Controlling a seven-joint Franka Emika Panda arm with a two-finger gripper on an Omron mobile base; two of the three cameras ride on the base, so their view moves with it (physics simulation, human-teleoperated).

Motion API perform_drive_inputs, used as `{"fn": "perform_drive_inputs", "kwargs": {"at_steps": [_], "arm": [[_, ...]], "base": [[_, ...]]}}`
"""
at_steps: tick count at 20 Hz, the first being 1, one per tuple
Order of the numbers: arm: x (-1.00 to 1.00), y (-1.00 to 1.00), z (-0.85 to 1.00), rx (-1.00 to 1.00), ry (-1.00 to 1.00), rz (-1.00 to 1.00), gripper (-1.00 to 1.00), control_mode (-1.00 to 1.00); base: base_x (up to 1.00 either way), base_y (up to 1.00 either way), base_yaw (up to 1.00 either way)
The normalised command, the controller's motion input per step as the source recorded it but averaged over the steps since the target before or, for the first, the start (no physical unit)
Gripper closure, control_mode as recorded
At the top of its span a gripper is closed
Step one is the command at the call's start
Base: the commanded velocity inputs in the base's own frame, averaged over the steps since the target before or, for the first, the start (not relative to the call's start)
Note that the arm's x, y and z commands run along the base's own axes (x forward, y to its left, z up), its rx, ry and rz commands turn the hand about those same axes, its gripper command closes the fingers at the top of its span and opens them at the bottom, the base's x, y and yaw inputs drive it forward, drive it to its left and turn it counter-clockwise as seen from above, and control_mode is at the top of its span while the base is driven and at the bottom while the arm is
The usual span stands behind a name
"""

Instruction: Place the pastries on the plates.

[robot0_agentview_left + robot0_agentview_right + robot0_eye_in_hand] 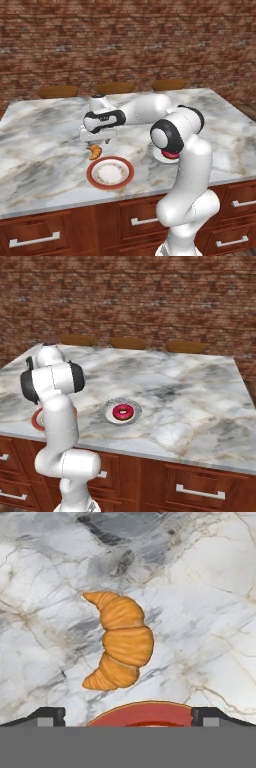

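Marble tabletop, pincer poised wide open just over croissant, gripping nothing.
Golden croissant flat on marble beside red-rimmed plate; in hand view, long axis between the tips, bulge to the right, horns to the left. Farther out, donut on grey-rimmed plate.

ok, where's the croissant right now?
The croissant lies on the marble counter, just beyond the red-rimmed plate, below the pincer. In the hand view it lies centred, with that plate's rim at the bottom edge.
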Motion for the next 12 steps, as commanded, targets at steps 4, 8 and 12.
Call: {"fn": "perform_drive_inputs", "kwargs": {"at_steps": [4,8,12], "arm": [[0.09,0.03,-0.41,0.00,-0.02,0.07,-1.00,-1.00],[0.23,0.00,-0.38,0.00,-0.05,0.08,-1.00,-1.00],[0.47,0.02,-0.36,0.00,-0.02,0.11,-1.00,-1.00]], "base": [[0.00,0.00,0.00],[0.00,0.00,0.00],[0.00,0.00,0.00]]}}
